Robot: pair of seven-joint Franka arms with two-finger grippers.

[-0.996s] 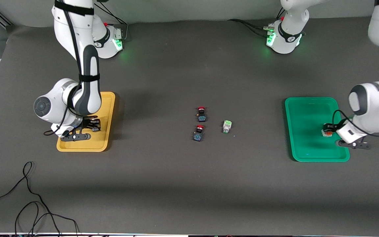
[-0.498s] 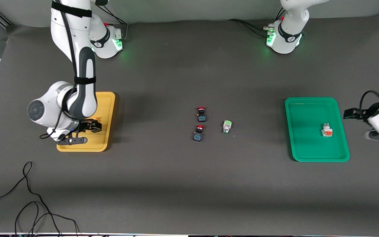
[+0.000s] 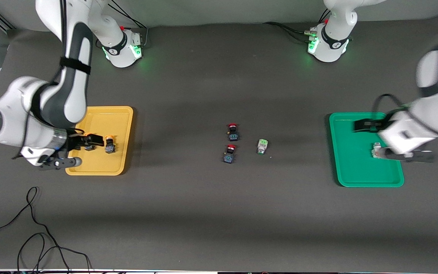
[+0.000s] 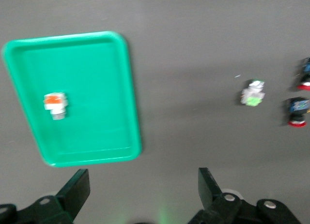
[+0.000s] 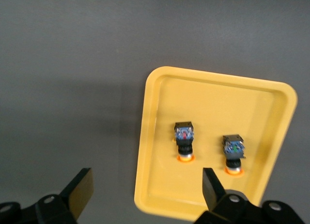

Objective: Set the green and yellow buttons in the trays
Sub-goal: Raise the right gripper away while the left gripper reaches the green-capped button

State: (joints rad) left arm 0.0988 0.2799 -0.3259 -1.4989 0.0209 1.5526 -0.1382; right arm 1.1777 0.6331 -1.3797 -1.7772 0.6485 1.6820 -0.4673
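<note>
Both yellow-capped buttons lie in the yellow tray at the right arm's end of the counter, side by side and a little apart, and the orange-marked white button lies in the green tray at the left arm's end. That leaves one task piece out: the green-marked white button, on the bare counter about midway between the trays, just beside two red-capped buttons that are no part of the job. The right hand hangs up over the counter-edge of the yellow tray, jaws spread wide and holding nothing. The left hand is raised over the green tray's end of the counter, also wide and empty. So the step in hand looks like the pause between drops, with three placed and one to fetch. The next move probably falls to the left arm, since the green button belongs in the green tray: swing toward the middle, come down with the jaws straddling the white body, and close without nudging the nearer red-capped button. The right arm has nothing left to carry and can wait clear.
</note>
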